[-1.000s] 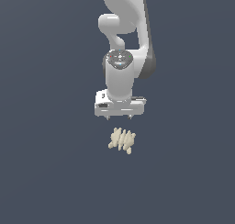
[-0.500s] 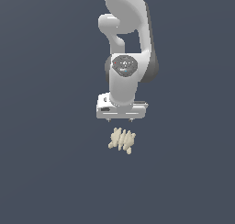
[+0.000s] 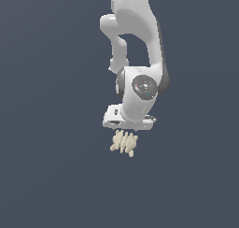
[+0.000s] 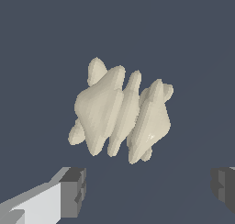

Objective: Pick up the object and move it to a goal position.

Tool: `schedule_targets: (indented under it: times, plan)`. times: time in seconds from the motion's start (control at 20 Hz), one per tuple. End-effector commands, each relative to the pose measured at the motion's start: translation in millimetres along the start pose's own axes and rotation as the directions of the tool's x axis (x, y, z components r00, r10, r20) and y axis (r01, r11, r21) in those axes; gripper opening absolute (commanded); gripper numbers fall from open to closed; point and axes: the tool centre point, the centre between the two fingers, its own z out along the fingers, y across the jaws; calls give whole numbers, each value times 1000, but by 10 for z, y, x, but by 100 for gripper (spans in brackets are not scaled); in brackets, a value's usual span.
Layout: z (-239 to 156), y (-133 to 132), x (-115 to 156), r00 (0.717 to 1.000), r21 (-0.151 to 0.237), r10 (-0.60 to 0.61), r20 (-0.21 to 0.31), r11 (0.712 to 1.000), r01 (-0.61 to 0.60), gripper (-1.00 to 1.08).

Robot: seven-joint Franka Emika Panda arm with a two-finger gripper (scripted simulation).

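Observation:
The object (image 3: 124, 143) is a small cream-beige cluster of pointed, ridged lobes lying on the dark grey floor. It fills the middle of the wrist view as the object (image 4: 121, 113). My white gripper (image 3: 129, 130) hangs straight above it with only a small gap. In the wrist view the gripper (image 4: 149, 188) is open, its two grey fingertips (image 4: 73, 191) set wider apart than the object. Nothing is between them, and the object lies just off the line joining them. The exterior view hides most of the fingers behind the hand.
The white arm (image 3: 135, 45) comes down from the top of the exterior view. The dark grey floor (image 3: 51, 175) is plain on all sides, and no other objects or edges show.
The hand has come down toward the object, closing much of the gap above it. The object has not moved.

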Motion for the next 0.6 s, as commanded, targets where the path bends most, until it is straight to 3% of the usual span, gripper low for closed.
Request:
schedule_targets:
  times: [0.0, 0.25, 0.55]
  plan:
    - [73, -60, 66, 1000, -48, 16, 24, 999, -15, 108]
    - [206, -179, 186, 997, -158, 56, 57, 986, -46, 108]
    - [328, -328, 299, 992, -298, 107, 65, 951, -83, 108]
